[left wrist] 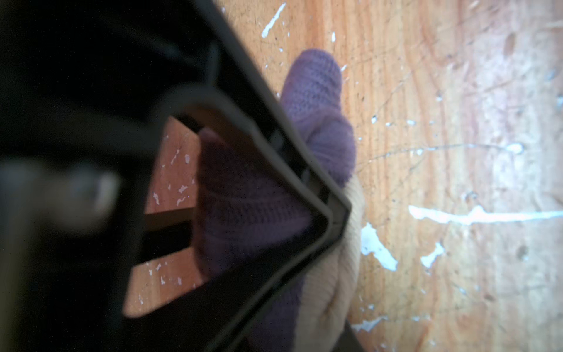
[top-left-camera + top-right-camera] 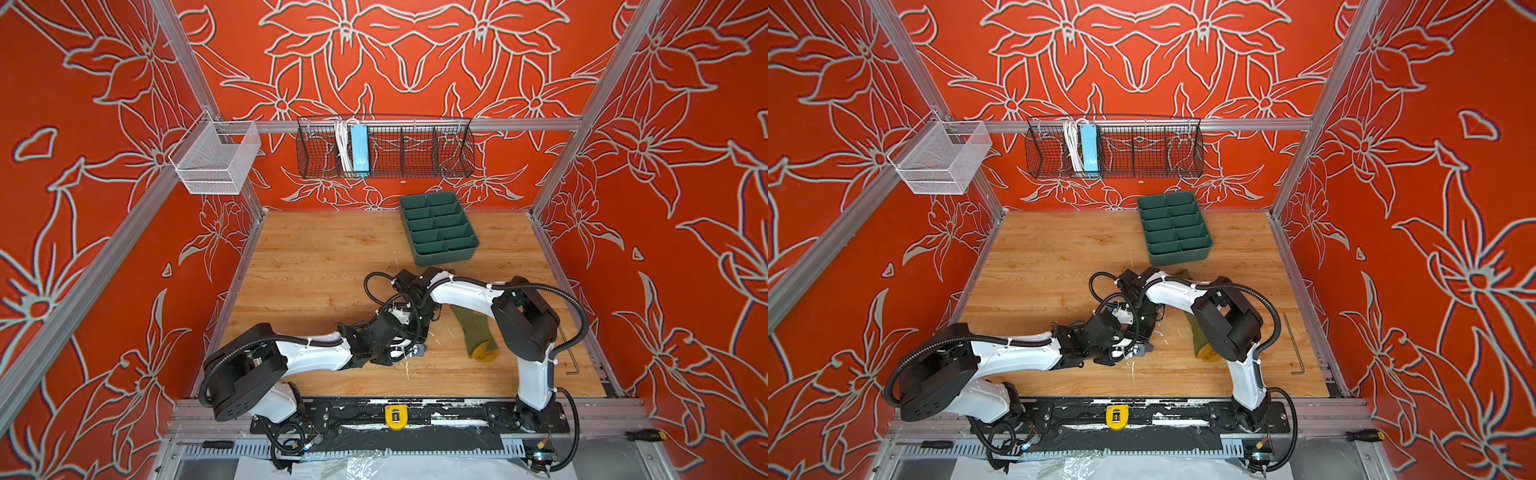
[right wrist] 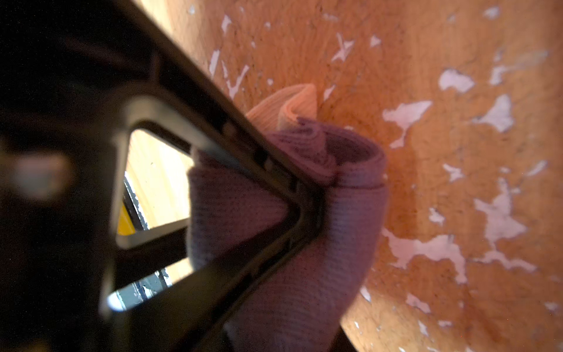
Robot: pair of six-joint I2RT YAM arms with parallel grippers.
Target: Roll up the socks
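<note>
The ribbed purple sock with cream toe [image 3: 350, 228], bunched into a loose roll at the middle of the wooden table [image 2: 316, 266], is clamped by both the left gripper [image 1: 336, 219] and the right gripper [image 3: 310, 207]. Which way its long axis runs cannot be told. Just to its right lies the olive green ribbed sock [image 2: 473, 328], lengthwise front to back, with its mustard toe towards the front edge.

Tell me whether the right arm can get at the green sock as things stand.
Probably not yet: its jaws are shut on the purple sock, and the green sock lies partly beneath its forearm.
</note>
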